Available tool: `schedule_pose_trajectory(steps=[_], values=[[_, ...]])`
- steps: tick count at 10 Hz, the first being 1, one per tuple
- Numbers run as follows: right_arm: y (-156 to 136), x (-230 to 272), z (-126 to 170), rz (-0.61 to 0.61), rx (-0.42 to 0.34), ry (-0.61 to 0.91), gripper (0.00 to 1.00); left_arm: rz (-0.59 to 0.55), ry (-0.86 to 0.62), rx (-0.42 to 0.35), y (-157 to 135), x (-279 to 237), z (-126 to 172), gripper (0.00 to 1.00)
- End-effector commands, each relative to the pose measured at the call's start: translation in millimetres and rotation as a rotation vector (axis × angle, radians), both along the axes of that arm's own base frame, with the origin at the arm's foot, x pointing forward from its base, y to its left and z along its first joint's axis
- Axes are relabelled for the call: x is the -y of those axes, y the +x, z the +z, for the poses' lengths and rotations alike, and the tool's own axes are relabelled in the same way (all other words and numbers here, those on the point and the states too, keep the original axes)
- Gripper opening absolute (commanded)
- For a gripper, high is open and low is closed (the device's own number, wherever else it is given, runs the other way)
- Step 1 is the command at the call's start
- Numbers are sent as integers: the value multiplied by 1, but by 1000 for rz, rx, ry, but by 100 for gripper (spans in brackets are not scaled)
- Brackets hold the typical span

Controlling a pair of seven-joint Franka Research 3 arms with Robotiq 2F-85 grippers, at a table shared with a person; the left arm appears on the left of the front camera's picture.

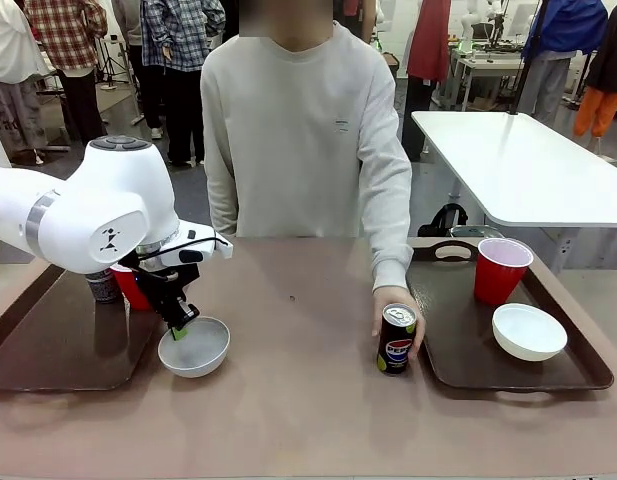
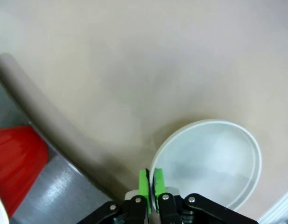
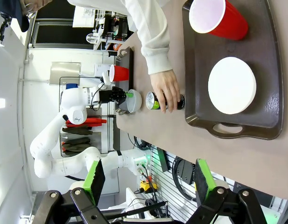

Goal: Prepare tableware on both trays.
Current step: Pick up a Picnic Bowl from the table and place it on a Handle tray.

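Pinching the near rim of a small round white bowl [image 1: 194,346], the left arm's fingers [image 1: 180,328] are closed tight on its thin wall, green pads [image 2: 144,185] meeting across it. A rim grip suits a shallow bowl too wide to span. That bowl sits on the counter [image 1: 298,390] just beside the left dark brown rectangular plastic tray [image 1: 48,340], which carries a red plastic cup [image 1: 130,286] and a grey can [image 1: 102,286], so the bowl probably goes there next. The right arm's fingers [image 3: 146,179] stand wide apart, empty, off to the side of the right tray [image 1: 458,350], already holding a cup [image 1: 501,269] and bowl [image 1: 529,331]. A person's hand [image 1: 393,310] grips a blue-black Pepsi can [image 1: 396,340] beside it.
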State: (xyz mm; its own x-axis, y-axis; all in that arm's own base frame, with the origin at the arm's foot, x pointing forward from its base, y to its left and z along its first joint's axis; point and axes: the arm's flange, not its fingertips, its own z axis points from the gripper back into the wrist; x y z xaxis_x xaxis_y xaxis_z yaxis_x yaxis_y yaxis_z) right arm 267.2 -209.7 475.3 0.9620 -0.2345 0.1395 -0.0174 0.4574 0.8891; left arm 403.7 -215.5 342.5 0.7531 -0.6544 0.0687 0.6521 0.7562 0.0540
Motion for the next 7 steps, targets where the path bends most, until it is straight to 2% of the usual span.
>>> schedule_pose_trajectory(steps=[1, 3, 5, 7], values=[[-3, 1, 0, 15, 2, -7, 100, 39, 25, -16, -3, 0, 7, 0], [-3, 1, 0, 15, 2, -7, 100, 65, 13, -39, -8, -4, 17, 0], [-3, 1, 0, 15, 2, -7, 100, 187, 6, -32, -26, -12, 46, 0], [-3, 1, 0, 15, 2, -7, 100, 306, -85, -13, -39, -49, 77, 0]])
